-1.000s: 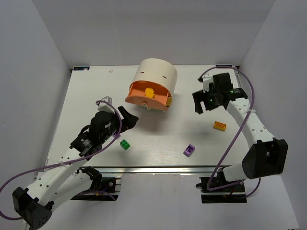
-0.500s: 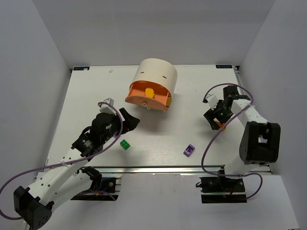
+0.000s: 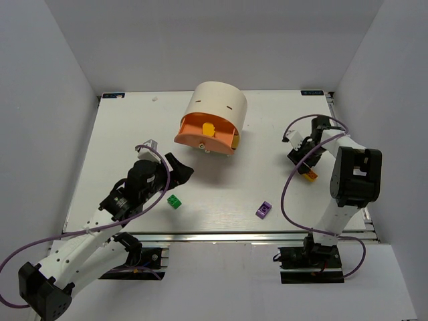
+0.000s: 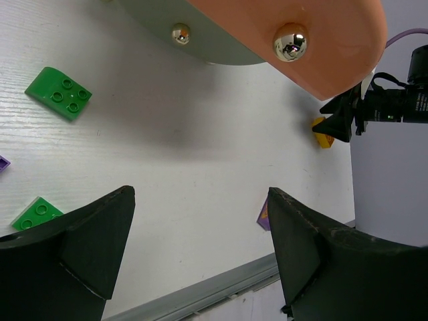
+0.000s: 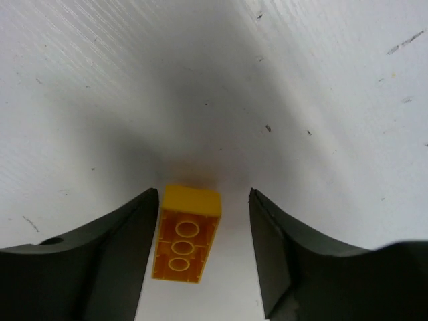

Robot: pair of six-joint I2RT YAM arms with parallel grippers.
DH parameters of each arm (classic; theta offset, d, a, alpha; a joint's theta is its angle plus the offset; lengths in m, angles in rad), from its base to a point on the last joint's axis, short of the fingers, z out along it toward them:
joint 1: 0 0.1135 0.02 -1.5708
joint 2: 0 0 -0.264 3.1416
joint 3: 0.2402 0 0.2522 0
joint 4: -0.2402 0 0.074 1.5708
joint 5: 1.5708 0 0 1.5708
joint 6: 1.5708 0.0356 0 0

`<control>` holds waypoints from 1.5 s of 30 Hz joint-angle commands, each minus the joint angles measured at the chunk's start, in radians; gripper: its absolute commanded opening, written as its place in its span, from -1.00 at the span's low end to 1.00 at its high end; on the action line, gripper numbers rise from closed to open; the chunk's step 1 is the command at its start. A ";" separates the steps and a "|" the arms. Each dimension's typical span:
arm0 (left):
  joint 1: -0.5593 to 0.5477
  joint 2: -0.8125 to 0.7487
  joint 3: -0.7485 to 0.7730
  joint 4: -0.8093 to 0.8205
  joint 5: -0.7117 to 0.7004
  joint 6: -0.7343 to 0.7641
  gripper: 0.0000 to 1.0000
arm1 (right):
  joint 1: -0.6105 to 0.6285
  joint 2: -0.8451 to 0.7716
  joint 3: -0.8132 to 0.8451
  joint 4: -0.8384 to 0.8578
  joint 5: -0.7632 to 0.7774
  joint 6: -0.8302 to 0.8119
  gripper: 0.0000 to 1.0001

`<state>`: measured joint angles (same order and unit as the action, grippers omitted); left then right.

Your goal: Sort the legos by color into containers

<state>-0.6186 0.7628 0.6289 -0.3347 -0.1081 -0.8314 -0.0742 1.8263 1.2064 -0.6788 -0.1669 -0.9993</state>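
Note:
An orange-yellow lego (image 5: 186, 233) lies on the table between my right gripper's (image 5: 204, 247) fingers, its hollow underside facing the camera. It sits against the left finger (image 5: 114, 254), with a gap to the right one, so the gripper is open. From above, this lego (image 3: 309, 176) is at the right gripper (image 3: 304, 167). The cream drum (image 3: 215, 107) has its orange drawer (image 3: 200, 139) pulled out, with a yellow lego (image 3: 208, 128) inside. My left gripper (image 3: 179, 172) is open and empty, above a green lego (image 3: 174, 201). A purple lego (image 3: 264, 209) lies near the front edge.
The left wrist view shows two green legos (image 4: 59, 93) (image 4: 37, 212), the purple lego (image 4: 263, 215), the orange drawer's metal knob (image 4: 289, 41) and a second knob (image 4: 179, 33) to the left of it. White walls enclose the table (image 3: 120, 134) on three sides.
My right arm has swung from the back right down to the orange-yellow lego, and its jaws have narrowed around it. The left arm has barely moved.

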 commanded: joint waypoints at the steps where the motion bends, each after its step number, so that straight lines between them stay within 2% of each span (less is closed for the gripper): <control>1: -0.004 -0.014 0.005 -0.003 -0.012 -0.005 0.79 | -0.010 0.011 0.032 -0.033 -0.031 -0.055 0.18; 8: -0.004 -0.002 0.008 0.003 -0.010 -0.005 0.79 | -0.012 0.001 -0.021 -0.033 -0.022 -0.055 -0.05; 9: -0.004 0.000 0.009 0.005 -0.008 -0.005 0.79 | -0.012 0.005 -0.019 -0.042 -0.022 -0.050 -0.12; 10: -0.004 0.003 0.009 0.003 -0.008 -0.003 0.80 | -0.012 0.005 -0.008 -0.050 -0.025 -0.042 -0.31; 12: -0.004 0.003 0.012 0.002 -0.008 -0.002 0.79 | -0.009 0.001 0.013 -0.068 -0.063 -0.019 -0.46; 15: -0.004 0.006 0.012 0.002 -0.007 -0.002 0.79 | 0.004 -0.035 0.108 -0.175 -0.186 0.004 -0.65; 19: -0.004 0.010 0.015 0.008 -0.004 -0.002 0.79 | 0.048 -0.035 0.301 -0.301 -0.351 0.045 -0.73; 23: -0.004 0.012 0.025 0.003 -0.010 -0.002 0.79 | 0.176 -0.047 0.505 -0.372 -0.514 0.100 -0.74; 26: -0.004 0.006 0.032 -0.007 -0.021 0.000 0.80 | 0.285 -0.062 0.652 -0.355 -0.574 0.151 -0.73; 31: 0.005 -0.002 0.043 -0.021 -0.034 0.002 0.80 | 0.424 0.004 0.917 -0.268 -0.592 0.279 -0.71; 34: 0.005 -0.002 0.057 -0.036 -0.044 0.005 0.80 | 0.494 0.050 1.011 -0.194 -0.570 0.358 -0.70; 40: 0.005 -0.013 0.058 -0.026 -0.051 0.002 0.80 | 0.585 0.054 0.946 0.004 -0.514 0.438 -0.64; 45: 0.005 0.027 0.084 -0.010 -0.044 0.011 0.80 | 0.642 0.094 0.937 0.031 -0.488 0.461 -0.55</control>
<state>-0.6170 0.7731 0.6590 -0.3599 -0.1436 -0.8345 0.5423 1.8950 2.1509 -0.7185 -0.6800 -0.5823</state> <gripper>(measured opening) 0.899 0.437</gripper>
